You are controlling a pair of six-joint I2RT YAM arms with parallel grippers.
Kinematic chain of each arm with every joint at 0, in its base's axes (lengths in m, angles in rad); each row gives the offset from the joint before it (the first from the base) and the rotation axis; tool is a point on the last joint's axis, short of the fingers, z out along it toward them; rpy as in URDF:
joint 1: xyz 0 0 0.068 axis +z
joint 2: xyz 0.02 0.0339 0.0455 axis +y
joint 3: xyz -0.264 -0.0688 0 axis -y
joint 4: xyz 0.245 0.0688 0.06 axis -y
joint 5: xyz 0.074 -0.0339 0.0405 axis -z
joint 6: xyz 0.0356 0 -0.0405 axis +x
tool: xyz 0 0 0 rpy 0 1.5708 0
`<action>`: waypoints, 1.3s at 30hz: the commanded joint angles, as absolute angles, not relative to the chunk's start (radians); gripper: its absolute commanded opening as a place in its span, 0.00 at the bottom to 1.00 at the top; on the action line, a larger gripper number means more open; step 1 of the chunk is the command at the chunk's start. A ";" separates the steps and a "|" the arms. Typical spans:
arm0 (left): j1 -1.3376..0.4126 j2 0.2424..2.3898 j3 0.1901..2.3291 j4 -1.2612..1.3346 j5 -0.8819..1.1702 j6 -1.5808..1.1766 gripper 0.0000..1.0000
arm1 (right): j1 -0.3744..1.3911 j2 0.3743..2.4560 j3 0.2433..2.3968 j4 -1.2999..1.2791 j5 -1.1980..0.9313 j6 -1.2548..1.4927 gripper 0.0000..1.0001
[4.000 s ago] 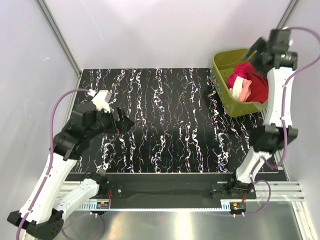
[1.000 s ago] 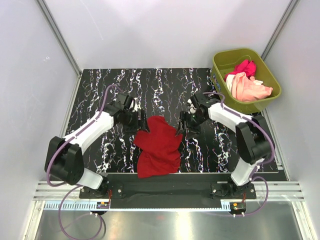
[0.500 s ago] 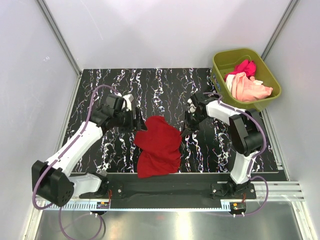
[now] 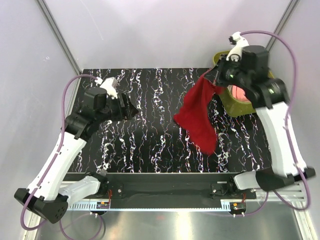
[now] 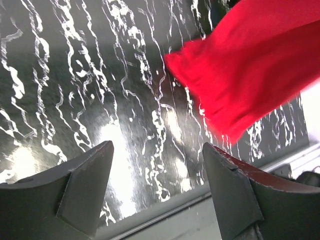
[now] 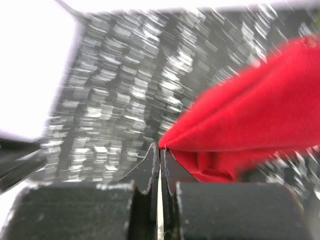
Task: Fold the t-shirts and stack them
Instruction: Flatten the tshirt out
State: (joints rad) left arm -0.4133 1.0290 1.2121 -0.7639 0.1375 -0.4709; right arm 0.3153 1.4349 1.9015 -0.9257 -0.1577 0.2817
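Top external view: high at the far right, right gripper (image 4: 215,76) pinched shut on one corner of the red shirt (image 4: 197,112). From those fingertips, hanging loose and slanting down toward the near side, over the table (image 4: 150,135); cannot tell whether the lowest tip touches it. Just behind and beneath that wrist, tub (image 4: 218,57), mostly hidden by the arm, with a patch of peach shirt (image 4: 239,94) showing inside. Well off to the shirt's left, left gripper (image 4: 131,111), well above the table and aimed toward the cloth, apart from it. Seen from the right wrist: right gripper (image 6: 160,150) closed to a hairline slit, red shirt (image 6: 250,120) caught right at the tips and fanning away ahead and to the right, in folds; beyond, only blurred table. Seen from the left wrist: left gripper (image 5: 157,150) spread wide, with nothing between the fingers (image 5: 85,180) but table below. Ahead and to the right of them, a hemmed edge of red shirt (image 5: 250,70), hanging clear of both fingers.
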 commanded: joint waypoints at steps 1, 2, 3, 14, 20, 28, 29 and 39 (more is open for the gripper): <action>-0.417 1.019 1.284 -0.747 0.054 -0.445 0.77 | 0.396 1.410 1.908 -0.922 -0.369 0.363 0.00; -0.417 1.016 1.295 -0.749 0.029 -0.440 0.77 | 0.422 1.407 1.855 -0.893 -0.409 0.395 0.00; -0.417 1.011 1.310 -0.755 0.019 -0.427 0.77 | 0.498 1.404 1.818 -0.859 -0.457 0.460 0.00; -0.413 0.960 1.278 -0.842 -0.190 -0.419 0.92 | 0.767 1.667 1.821 -0.917 -0.451 0.403 0.75; -0.411 1.047 1.200 -0.827 0.037 -0.426 0.91 | 0.571 1.557 1.573 -0.910 -0.332 0.475 0.79; -0.665 1.371 1.236 -0.817 0.254 -0.332 0.78 | 0.422 1.525 1.303 -0.974 -0.218 0.476 0.68; -0.710 1.412 1.259 -0.871 0.159 -0.322 0.78 | 0.414 1.526 1.281 -0.973 -0.219 0.480 0.71; -0.945 1.674 1.259 -0.881 -0.034 -0.267 0.77 | 0.390 1.584 0.974 -0.774 -0.592 0.529 0.77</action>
